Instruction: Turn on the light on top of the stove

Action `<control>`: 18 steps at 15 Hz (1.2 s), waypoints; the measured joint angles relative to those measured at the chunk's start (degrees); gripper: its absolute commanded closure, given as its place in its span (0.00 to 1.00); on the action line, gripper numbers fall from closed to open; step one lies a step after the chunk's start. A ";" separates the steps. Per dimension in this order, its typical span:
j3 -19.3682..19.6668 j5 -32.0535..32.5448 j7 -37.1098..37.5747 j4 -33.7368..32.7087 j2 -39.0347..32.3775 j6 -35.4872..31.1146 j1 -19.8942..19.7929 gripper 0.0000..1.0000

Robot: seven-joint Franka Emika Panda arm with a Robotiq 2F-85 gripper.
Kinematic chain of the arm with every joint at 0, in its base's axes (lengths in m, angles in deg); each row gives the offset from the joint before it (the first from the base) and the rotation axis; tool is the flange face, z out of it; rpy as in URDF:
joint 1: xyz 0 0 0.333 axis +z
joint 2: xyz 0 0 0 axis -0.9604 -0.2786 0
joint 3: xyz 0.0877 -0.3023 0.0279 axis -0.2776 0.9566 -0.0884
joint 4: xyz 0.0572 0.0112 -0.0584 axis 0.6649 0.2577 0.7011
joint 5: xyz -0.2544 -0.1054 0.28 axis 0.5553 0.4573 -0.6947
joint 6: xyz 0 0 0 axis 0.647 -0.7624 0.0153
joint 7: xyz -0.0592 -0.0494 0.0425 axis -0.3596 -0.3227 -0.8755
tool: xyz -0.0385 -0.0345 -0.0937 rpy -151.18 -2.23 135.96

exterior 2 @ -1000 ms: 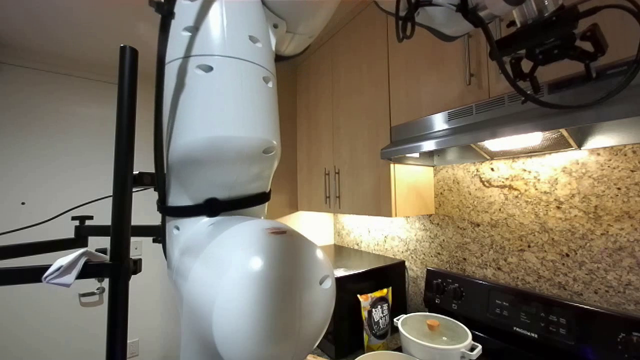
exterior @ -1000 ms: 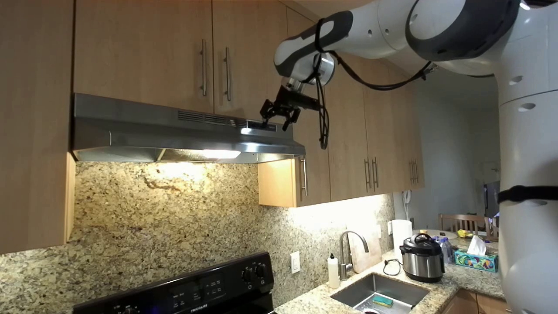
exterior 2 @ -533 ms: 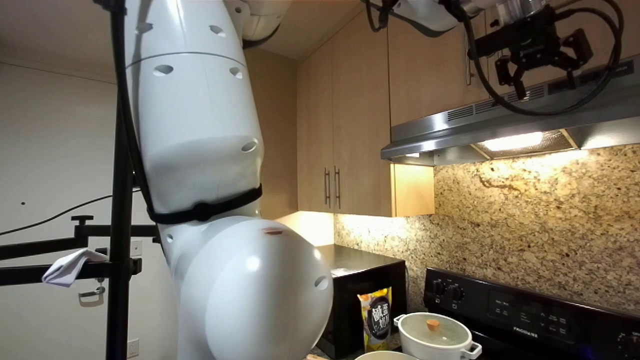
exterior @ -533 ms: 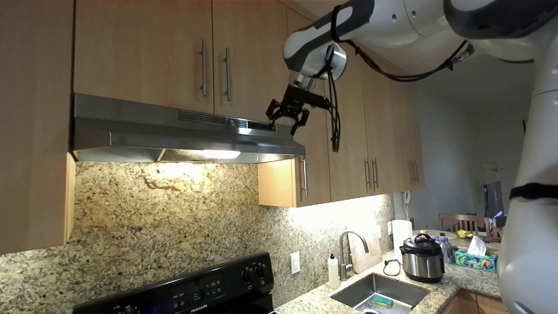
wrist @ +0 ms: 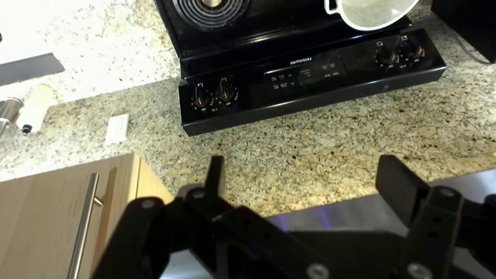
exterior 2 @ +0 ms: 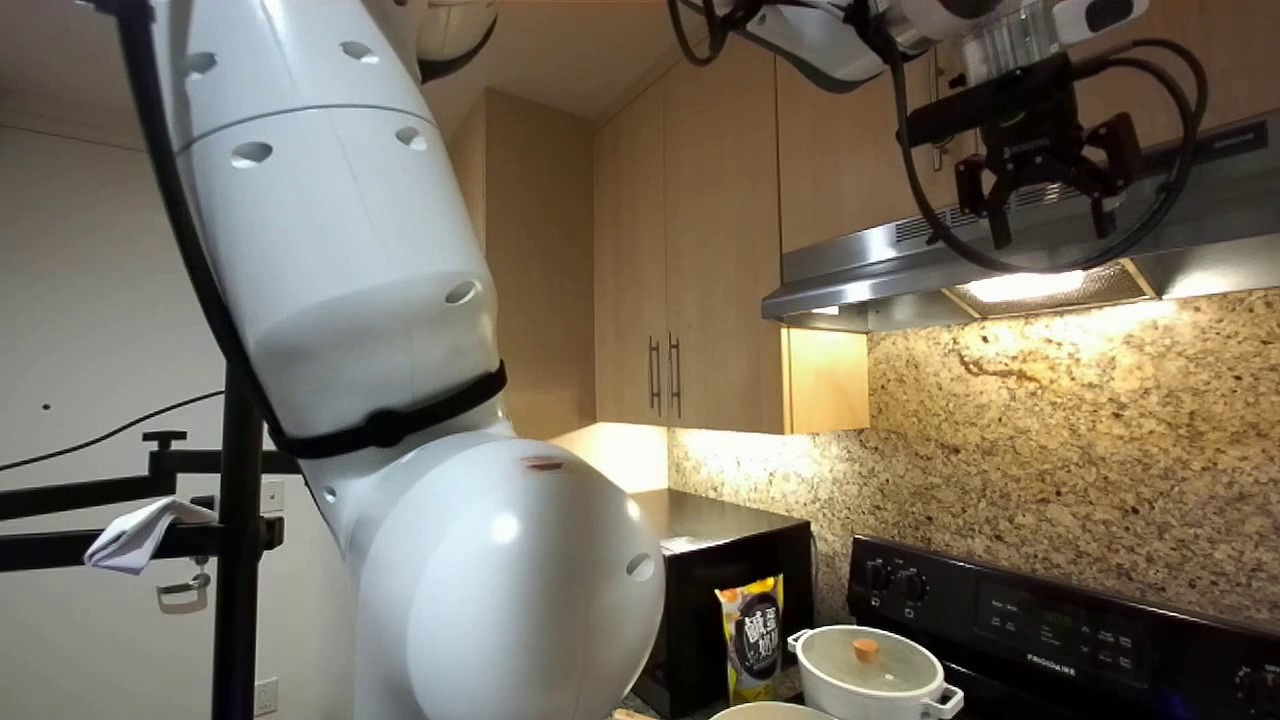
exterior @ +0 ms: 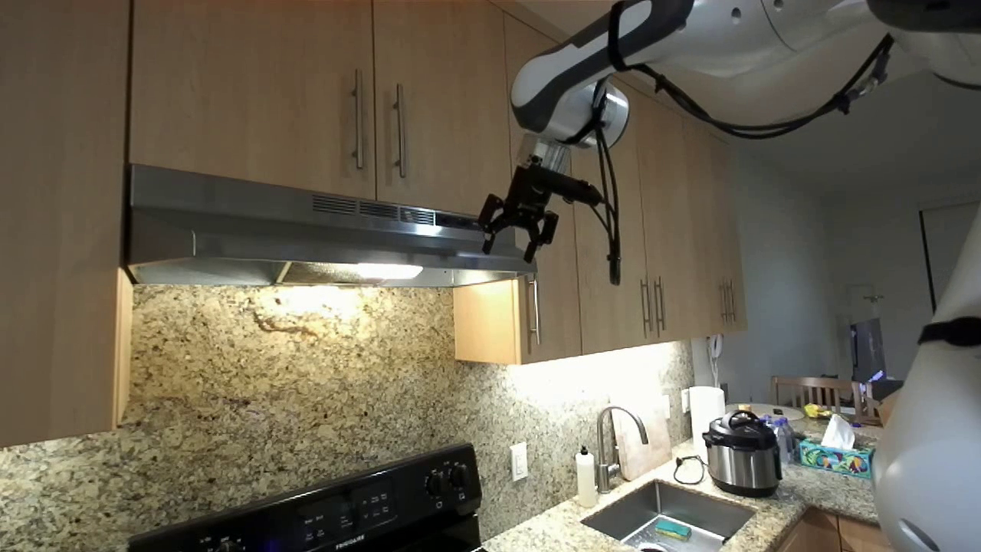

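Hood point(exterior: 306, 244): brushed steel, mounted under pale wooden cabinets point(exterior: 253, 92).

Light point(exterior: 389, 271): lit, set in the hood's underside, visible in both exterior views.

Gripper point(wrist: 302, 161): black, fingers point(wrist: 401, 190) spread wide and pointing down, in front of the hood, toward its right end; contact with the hood cannot be told.

Dark strip point(exterior: 454, 221): on the hood's front, right part, partly behind the gripper in an exterior view.

Arm point(exterior: 728, 50): white, right of the hood in an exterior view.

Cable point(exterior: 615, 264): black, hanging from the arm; its loop crosses the hood's front in an exterior view.

Stove point(wrist: 252, 102): black, below the hood, with knobs point(wrist: 226, 92) and a small display point(wrist: 305, 82).

Burner point(wrist: 211, 17): ringed coil, below the hood's right end.

Pot point(exterior 2: 865, 700): white, lidded, on the stove, below the hood's left end.

Vessel point(exterior 2: 775, 712): pale, low and left of the hood, only its rim in view.

Box point(exterior 2: 700, 590): black, lower than the hood, to its left.

Bag point(exterior 2: 755, 640): yellow and black, upright just beside the box.

Switch plate point(exterior: 519, 461): white, below and right of the hood.

Bottle point(exterior: 586, 479), faucet point(exterior: 603, 471), sink point(exterior: 701, 502) with sponge point(exterior: 673, 529): lower, farther right of the hood.

Paper roll point(exterior: 701, 418), cooker point(exterior: 743, 460), tissue box point(exterior: 835, 460): farther right again.

Backsplash point(exterior: 306, 368): speckled stone, directly under the hood, yellow-lit nearest the light.

Counter point(exterior: 536, 533): speckled stone, low and right of the hood.

Room: wooden chair point(exterior: 816, 391) and plain wall point(exterior: 789, 253), far right of the hood; black stand point(exterior 2: 240, 480) with white cloth point(exterior 2: 145, 535), far left.
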 measured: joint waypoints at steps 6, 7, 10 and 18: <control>1.08 -0.05 -2.35 6.35 1.87 2.22 -0.15 0.00; 1.40 -0.06 -3.26 7.10 1.82 2.55 -0.15 0.00; 2.32 -0.04 -6.64 8.25 1.24 4.03 -0.16 0.00; 2.82 0.23 -20.11 6.65 -4.76 8.06 0.11 0.00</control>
